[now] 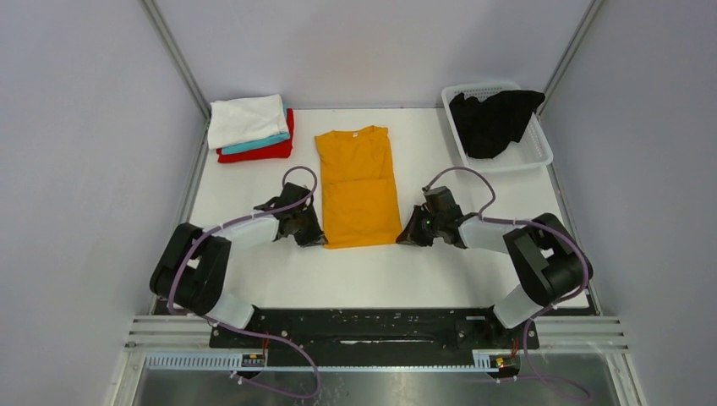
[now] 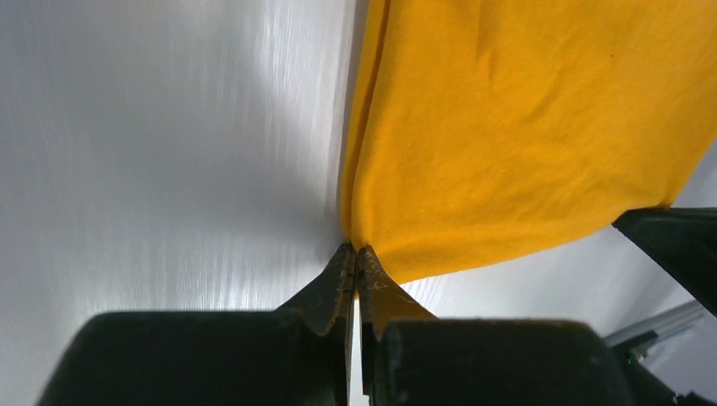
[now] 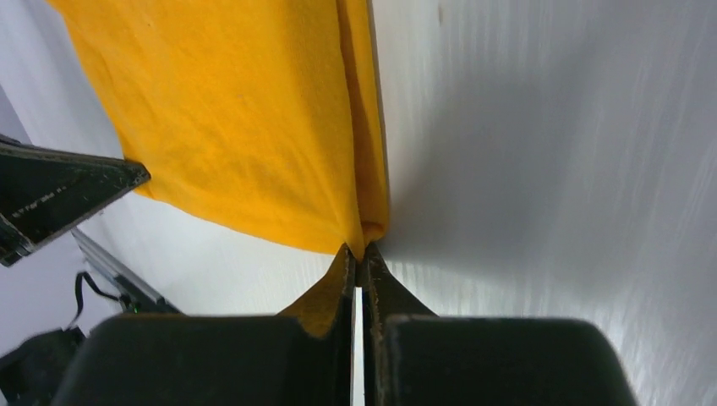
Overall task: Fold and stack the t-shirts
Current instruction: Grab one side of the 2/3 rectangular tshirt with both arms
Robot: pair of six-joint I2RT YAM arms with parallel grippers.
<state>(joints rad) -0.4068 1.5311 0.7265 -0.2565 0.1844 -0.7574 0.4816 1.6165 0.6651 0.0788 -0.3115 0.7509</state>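
Observation:
The mustard-orange t-shirt [image 1: 358, 184] lies on the table's middle, sleeves folded in to a long strip, collar at the far end. My left gripper [image 1: 320, 239] is shut on its near left hem corner [image 2: 359, 241]. My right gripper [image 1: 401, 239] is shut on its near right hem corner [image 3: 365, 241]. The white t-shirt [image 1: 246, 118], teal t-shirt [image 1: 258, 144] and red t-shirt [image 1: 262, 153] lie folded in a stack at the far left. The black t-shirt [image 1: 492, 120] lies crumpled in the basket.
The white lattice basket [image 1: 539, 152] stands at the far right corner. Metal frame posts rise at both far corners. The arm bases sit on a black rail [image 1: 363, 326] at the near edge.

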